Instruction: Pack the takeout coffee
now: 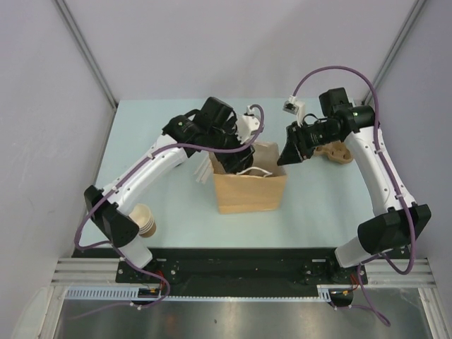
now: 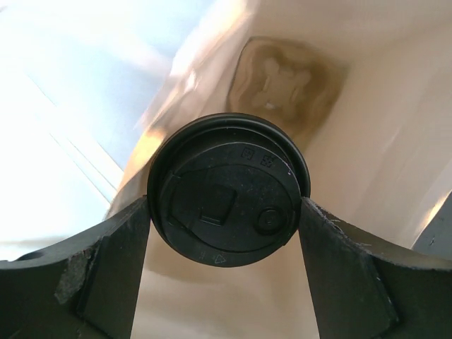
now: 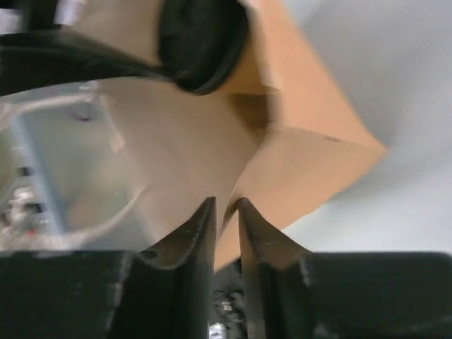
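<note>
The left tool [image 2: 227, 215], jaws wide, gripped the coffee [image 2: 226, 187] by its sides in the bag's [image 1: 251, 192] mouth; it would do best lowered straight, upright, to the floor before release. The right tool [image 3: 226, 206], nearly closed, was opening at the bag's rim. The handles [image 1: 256, 171] might snag; a cup stack [image 1: 145, 220] and carrier [image 1: 336, 152] lay well apart.

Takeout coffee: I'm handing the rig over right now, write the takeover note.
Left gripper: shut on the takeout coffee, lid on, held at the open mouth of the paper bag; how deep it sits cannot be told.
Right gripper: opening by the bag's rim at a top corner.
Done: cup lidded, gripped, at the bag.
Left: lower it to the bag's floor, release.
Spare cup stack sits by the left arm's base.
</note>
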`<state>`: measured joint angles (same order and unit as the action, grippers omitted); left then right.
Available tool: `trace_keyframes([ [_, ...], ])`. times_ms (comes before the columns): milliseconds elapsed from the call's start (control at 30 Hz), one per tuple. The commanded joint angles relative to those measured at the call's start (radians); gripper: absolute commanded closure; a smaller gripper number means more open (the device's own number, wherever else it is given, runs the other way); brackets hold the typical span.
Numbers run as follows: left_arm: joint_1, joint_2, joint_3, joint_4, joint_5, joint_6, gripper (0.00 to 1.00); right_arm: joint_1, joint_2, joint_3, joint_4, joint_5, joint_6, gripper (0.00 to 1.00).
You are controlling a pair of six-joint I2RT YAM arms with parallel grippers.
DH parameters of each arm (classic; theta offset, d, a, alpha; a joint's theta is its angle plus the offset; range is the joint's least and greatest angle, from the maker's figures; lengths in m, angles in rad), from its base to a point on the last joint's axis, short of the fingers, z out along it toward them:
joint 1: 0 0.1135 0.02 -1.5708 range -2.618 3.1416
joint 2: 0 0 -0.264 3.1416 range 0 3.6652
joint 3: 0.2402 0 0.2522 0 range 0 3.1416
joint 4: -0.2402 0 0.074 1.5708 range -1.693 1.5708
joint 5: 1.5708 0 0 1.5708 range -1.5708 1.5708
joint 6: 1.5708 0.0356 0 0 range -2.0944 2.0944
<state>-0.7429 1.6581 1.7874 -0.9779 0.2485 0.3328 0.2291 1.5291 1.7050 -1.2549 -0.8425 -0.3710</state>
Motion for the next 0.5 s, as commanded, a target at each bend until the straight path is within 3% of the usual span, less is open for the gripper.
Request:
trace_keyframes([
  [0,0.011,-0.069,-0.006,-0.001,0.049,0.044,0.91,0.003,-0.055,0.022,-0.228,-0.26,-0.098,0.52],
  [33,0.011,-0.072,-0.009,-0.001,0.052,0.052,0.91,0.003,-0.067,0.015,-0.233,-0.245,-0.114,0.36],
  [133,0.013,-0.083,-0.025,-0.004,0.075,0.064,0.91,0.003,-0.051,0.028,-0.236,-0.137,-0.134,0.21],
  [300,0.013,-0.09,-0.036,-0.01,0.109,0.069,0.91,-0.025,-0.004,0.18,-0.094,-0.002,-0.066,0.16],
  [467,0.013,-0.11,-0.051,-0.007,0.133,0.066,0.91,0.025,0.006,0.208,0.142,0.132,-0.02,0.06],
])
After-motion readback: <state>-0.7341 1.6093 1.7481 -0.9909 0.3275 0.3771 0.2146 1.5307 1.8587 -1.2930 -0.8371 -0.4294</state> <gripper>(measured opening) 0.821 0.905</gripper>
